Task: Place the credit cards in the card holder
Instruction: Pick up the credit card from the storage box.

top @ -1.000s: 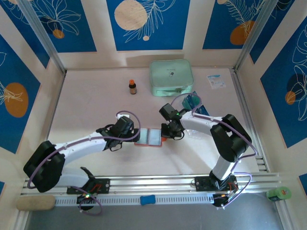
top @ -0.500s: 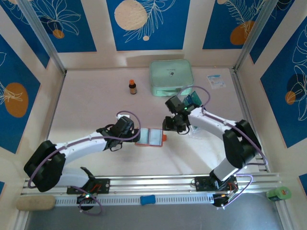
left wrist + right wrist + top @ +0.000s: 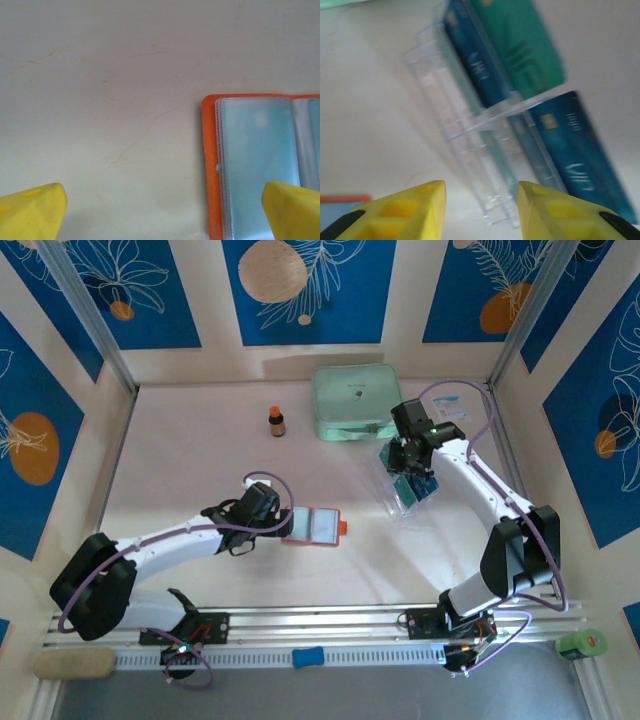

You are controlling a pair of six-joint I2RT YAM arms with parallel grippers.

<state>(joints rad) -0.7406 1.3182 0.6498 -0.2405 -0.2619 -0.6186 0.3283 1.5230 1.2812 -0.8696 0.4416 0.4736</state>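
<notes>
- Right pincer has left the middle of the frame, beside the card holder, and now sits upper right over the credit cards. The left pincer is unmoved.
- Right pincer: yellow fingers partly spread, nothing pinched.
- Left pincer: spread wide, empty, at the holder's left edge.
- Credit cards: right of centre in the overhead view, lodged in and against a clear ribbed rack on the tabletop.
  - Handling, as judged: light, stiff, slick-faced.
  - Best taken by a free short edge that stands clear of the rack.
- Card holder: centre frame, lying open, with an orange cover and limp clear sleeves. It will likely slide unless steadied.
- Views:
  - Right wrist gives the rack's ribs and blurred card print.
  - Left wrist gives stacked sleeve edges with pale teal behind the top sleeve.
  - Overhead shows rack and holder well apart.
</notes>
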